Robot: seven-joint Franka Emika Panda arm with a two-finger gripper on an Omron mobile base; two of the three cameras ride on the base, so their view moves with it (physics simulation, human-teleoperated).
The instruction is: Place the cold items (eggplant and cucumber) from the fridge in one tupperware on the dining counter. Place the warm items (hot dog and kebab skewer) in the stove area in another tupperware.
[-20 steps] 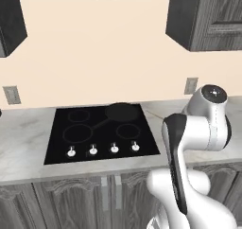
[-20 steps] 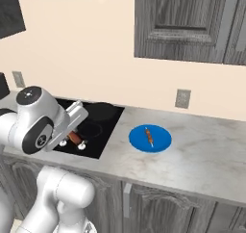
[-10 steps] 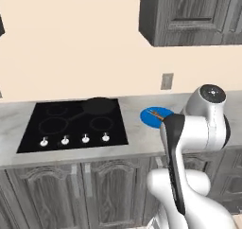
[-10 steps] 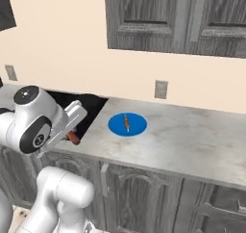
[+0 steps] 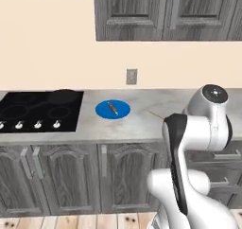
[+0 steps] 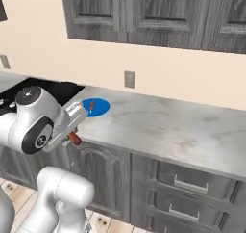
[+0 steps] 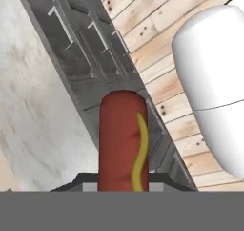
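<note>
Left base view: skewer [image 5: 112, 108] on blue plate [image 5: 102, 110], on bench [image 5: 142, 121] well ahead of arm; not yet collected.
Right base view: tool [image 6: 73, 136] in front of bench edge, near plate.
Hand view: tool clamped on hot dog [image 7: 123, 139], carried over cabinet fronts [image 7: 90, 58]; tupperware drop pending.

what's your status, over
Gripper shut on red hot dog with mustard stripe. Kebab skewer on blue plate. Nothing in the way.

No text, label, brand, number or sign is readable on any surface in these views.
</note>
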